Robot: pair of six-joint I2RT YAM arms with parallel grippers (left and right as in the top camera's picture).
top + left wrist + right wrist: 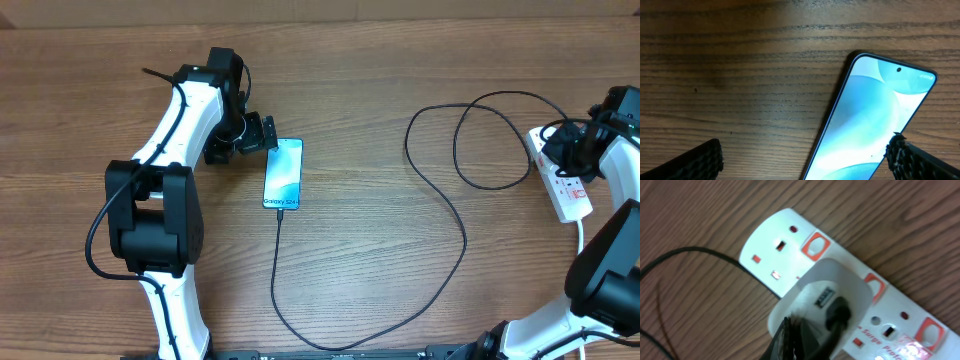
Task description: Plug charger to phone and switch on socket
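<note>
A brown wood-grain table fills the overhead view, with an arm at each side.

The phone lies flat, left of the middle, with its lit blue screen up. Its long axis runs near to far and leans slightly to the right at the far end. The end with the small text points to the near edge, and the camera-hole end points away.

The left gripper sits just beside the phone's far left corner with its jaws spread wide and nothing in them. In the left wrist view one finger shows over bare wood on one side, and the other finger overlaps the phone's far long edge.

The charger meets the phone's near short edge, but the connector tip is too small to make out. From there the cable runs toward the near edge, sweeps right, climbs away, and makes a big loop at the far right. It ends at a white plug seated in the socket.

The socket lies at the right edge, with its long axis running from far-left to near-right. Its white cord leaves from the near end.

The right gripper is over the socket with its fingers pressed together and nothing between them. Its tip is at the plug's edge, but contact cannot be told. Red switches line one side.
</note>
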